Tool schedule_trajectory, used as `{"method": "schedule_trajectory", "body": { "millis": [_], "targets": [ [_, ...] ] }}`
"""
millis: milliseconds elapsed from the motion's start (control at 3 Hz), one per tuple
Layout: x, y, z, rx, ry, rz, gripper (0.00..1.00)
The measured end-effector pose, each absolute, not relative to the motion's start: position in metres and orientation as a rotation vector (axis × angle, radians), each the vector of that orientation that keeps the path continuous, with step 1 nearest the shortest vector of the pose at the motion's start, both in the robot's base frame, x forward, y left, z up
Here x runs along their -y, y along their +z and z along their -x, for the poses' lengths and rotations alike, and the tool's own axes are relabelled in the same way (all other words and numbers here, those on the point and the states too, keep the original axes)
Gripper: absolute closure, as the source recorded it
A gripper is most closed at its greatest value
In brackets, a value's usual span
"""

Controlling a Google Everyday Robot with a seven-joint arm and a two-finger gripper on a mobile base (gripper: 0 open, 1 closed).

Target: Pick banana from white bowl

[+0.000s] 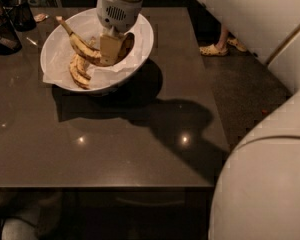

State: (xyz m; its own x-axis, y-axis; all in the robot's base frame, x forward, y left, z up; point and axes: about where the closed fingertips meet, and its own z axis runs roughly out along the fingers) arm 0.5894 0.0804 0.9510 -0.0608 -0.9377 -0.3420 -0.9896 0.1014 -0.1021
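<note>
The tan fingers (110, 46) are closed on the banana (82, 46), whose middle is hidden behind them; its long stem points to the upper left over the rim. The gripper (111, 59) hangs inside the white bowl (146, 34) at upper left of the frame, its arm cut off by the top edge. A second banana (79, 73) lies on the paper (55, 76). The bowl sits on a dark table (115, 149). Dark objects (10, 24) at far upper left are hard to make out. Yellow clogs (213, 49) stand at upper right.
</note>
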Motion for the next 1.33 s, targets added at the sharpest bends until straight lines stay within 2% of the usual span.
{"method": "schedule_trajectory", "body": {
  "millis": [333,1333],
  "targets": [
    [-0.080,0.951,-0.589,-2.065,0.227,1.898,1.00],
    [-0.049,0.976,-0.464,-2.236,0.371,1.652,1.00]
  ]
}}
